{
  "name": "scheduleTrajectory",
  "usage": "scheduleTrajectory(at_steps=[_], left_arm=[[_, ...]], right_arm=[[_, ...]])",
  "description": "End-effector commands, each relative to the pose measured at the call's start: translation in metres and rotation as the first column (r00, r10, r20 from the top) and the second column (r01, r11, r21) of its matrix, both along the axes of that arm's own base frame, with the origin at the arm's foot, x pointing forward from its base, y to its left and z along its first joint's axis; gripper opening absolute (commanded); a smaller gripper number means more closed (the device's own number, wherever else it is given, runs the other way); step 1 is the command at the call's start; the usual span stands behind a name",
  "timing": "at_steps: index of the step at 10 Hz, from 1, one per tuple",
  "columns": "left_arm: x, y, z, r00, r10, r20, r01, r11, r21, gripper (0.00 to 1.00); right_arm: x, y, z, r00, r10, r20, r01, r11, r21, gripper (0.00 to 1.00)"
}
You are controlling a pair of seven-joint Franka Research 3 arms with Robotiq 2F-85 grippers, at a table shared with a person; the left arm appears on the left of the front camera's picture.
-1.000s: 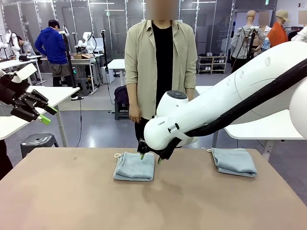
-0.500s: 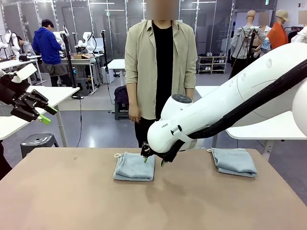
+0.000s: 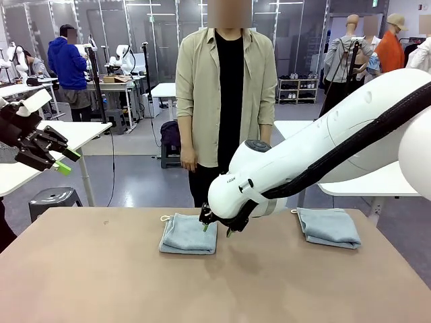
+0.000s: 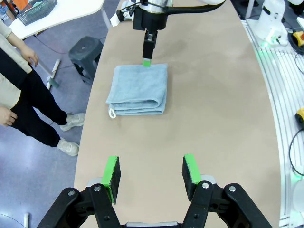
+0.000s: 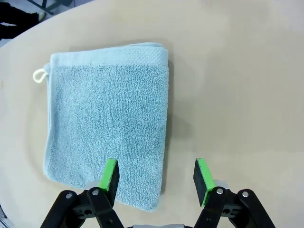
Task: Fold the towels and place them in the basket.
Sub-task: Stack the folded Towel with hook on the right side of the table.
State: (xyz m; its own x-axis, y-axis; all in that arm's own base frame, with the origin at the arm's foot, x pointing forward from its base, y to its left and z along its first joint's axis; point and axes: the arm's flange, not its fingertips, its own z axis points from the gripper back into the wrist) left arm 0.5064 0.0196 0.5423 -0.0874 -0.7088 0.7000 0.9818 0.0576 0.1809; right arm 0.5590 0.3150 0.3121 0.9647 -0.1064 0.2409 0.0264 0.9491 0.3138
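Risk entry: right hand (image 5: 156,178), jaws wide and empty, straddles the right edge of the folded towel (image 3: 189,234) lying on the worktop (image 3: 215,289); pinching only the top layer could undo the fold, while left hand (image 4: 151,173) hangs open well apart.

A plain light-brown table (image 3: 101,282) is seen, on which two folded blue-grey towels are laid well apart near its far edge: one (image 3: 188,234) at the middle, the other (image 3: 329,227) toward the right.

Terry-cloth towel (image 5: 109,123); table (image 5: 237,95) perhaps matt laminate.
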Motion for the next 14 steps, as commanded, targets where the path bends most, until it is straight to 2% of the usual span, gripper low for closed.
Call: scheduleTrajectory(at_steps=[1, 4, 5, 6, 7, 8, 9, 10, 11, 12, 13, 14], left_arm=[[-0.001, 0.001, 0.001, 1.0, -0.006, 0.001, 0.006, 1.0, 0.013, 0.67], [-0.001, 0.001, 0.001, 1.0, -0.006, 0.001, 0.006, 1.0, 0.013, 0.67], [-0.001, 0.001, 0.001, 1.0, -0.006, 0.001, 0.006, 1.0, 0.013, 0.67], [-0.001, 0.001, 0.001, 1.0, -0.006, 0.001, 0.006, 1.0, 0.013, 0.67], [-0.001, 0.001, 0.001, 1.0, -0.006, 0.001, 0.006, 1.0, 0.013, 0.67], [-0.001, 0.001, 0.001, 1.0, -0.006, 0.001, 0.006, 1.0, 0.013, 0.67], [-0.001, 0.001, 0.001, 1.0, -0.006, 0.001, 0.006, 1.0, 0.013, 0.67], [-0.001, 0.001, 0.001, 1.0, -0.006, 0.001, 0.006, 1.0, 0.013, 0.67], [-0.001, 0.001, 0.001, 1.0, -0.006, 0.001, 0.006, 1.0, 0.013, 0.67], [-0.001, 0.001, 0.001, 1.0, -0.006, 0.001, 0.006, 1.0, 0.013, 0.67], [-0.001, 0.001, 0.001, 1.0, -0.006, 0.001, 0.006, 1.0, 0.013, 0.67], [-0.001, 0.001, 0.001, 1.0, -0.006, 0.001, 0.006, 1.0, 0.013, 0.67]], right_arm=[[0.001, -0.003, -0.006, 1.0, 0.023, 0.018, -0.024, 0.999, 0.033, 0.8], [0.005, -0.002, -0.012, 1.0, 0.012, 0.009, -0.013, 0.999, 0.046, 0.8], [0.006, -0.001, -0.013, 1.0, 0.013, 0.011, -0.013, 0.999, 0.04, 0.6], [0.006, 0.0, -0.013, 1.0, 0.022, 0.011, -0.022, 0.999, 0.039, 0.6], [0.007, 0.0, -0.013, 1.0, 0.022, 0.01, -0.023, 0.999, 0.039, 0.4], [0.007, 0.0, -0.014, 1.0, 0.022, 0.008, -0.023, 0.999, 0.037, 0.55], [0.007, -0.001, -0.014, 1.0, 0.02, 0.008, -0.02, 0.999, 0.036, 0.2], [0.007, -0.001, -0.014, 1.0, 0.02, 0.009, -0.02, 0.999, 0.037, 0.35], [0.008, -0.001, -0.014, 1.0, 0.021, 0.011, -0.021, 0.999, 0.036, 0.0], [0.01, -0.001, -0.016, 1.0, 0.024, 0.012, -0.024, 0.999, 0.037, 0.15], [0.012, 0.0, -0.017, 1.0, 0.028, 0.011, -0.029, 0.999, 0.04, 0.0], [0.014, 0.001, -0.018, 0.999, 0.032, 0.008, -0.032, 0.999, 0.043, 0.0]])
